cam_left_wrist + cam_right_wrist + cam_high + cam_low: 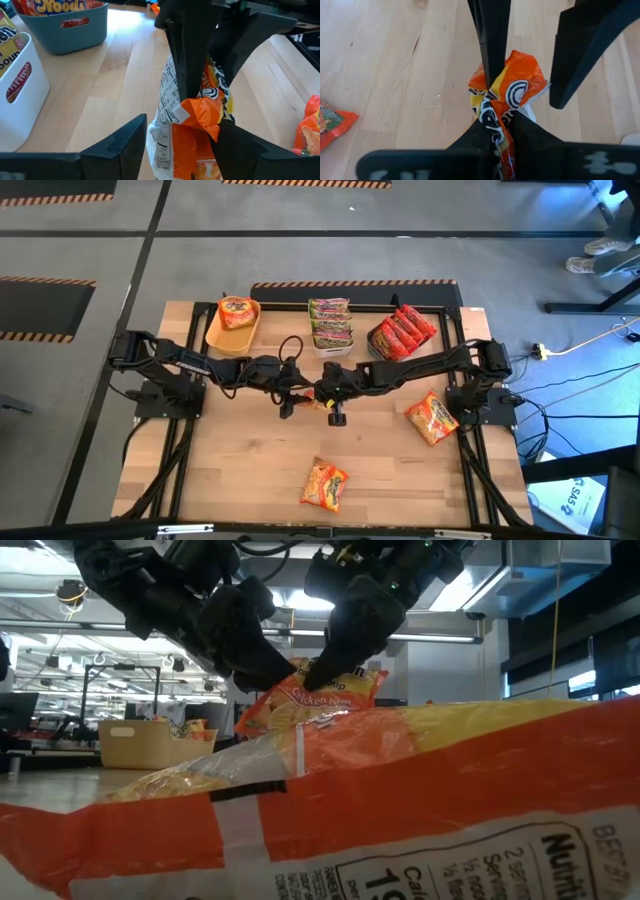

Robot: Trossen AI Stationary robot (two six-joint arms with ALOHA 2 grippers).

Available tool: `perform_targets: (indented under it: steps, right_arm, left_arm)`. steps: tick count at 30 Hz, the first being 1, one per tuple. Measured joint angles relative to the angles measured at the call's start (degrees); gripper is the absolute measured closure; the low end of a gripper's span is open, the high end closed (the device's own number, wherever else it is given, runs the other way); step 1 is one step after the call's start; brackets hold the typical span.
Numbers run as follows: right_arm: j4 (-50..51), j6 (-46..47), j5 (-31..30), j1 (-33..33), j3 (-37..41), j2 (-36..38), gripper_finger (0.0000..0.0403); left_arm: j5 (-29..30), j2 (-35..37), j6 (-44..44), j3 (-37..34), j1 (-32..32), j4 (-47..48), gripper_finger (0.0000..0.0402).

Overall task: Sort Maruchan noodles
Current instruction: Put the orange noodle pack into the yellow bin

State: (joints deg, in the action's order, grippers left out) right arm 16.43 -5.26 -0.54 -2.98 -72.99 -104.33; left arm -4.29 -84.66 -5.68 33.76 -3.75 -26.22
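An orange and yellow noodle packet point(506, 92) with a black-and-white swirl mark and a white back panel of black print hangs between two black grippers over a pale wooden table point(240, 460). Behind it sit a yellow bin point(232, 330), a white bin point(331, 346) of green and pink packets point(330, 321), and a dark grey bin point(378, 348) of red packets point(403, 331).

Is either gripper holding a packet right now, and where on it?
The right gripper is shut on the crumpled end of an orange noodle packet, held above mid-table. The left gripper straddles the same packet with fingers open, not yet pinching it.
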Motion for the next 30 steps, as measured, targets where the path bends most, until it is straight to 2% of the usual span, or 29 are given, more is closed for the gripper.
perform_targets:
  steps: [12,15,23,30]
  right_arm:
    - [-0.38,0.39,-0.2,0.04,0.02,0.0,0.0363]
    - [-0.42,0.48,-0.13,0.04,0.02,0.0,0.0333]
    - [-0.7,0.52,0.17,0.0,0.02,0.0,0.0223]
    - [4.59,1.85,0.27,-0.06,-3.13,0.0,0.0181]
  left_arm:
    - [-0.05,0.02,1.29,0.0,0.04,0.03,0.0282]
    - [-0.2,0.02,1.38,0.0,0.04,0.04,0.0308]
    - [-1.09,0.02,1.8,0.0,0.0,-0.11,0.0391]
    - [-1.01,0.07,2.78,0.0,0.0,-0.37,0.0398]
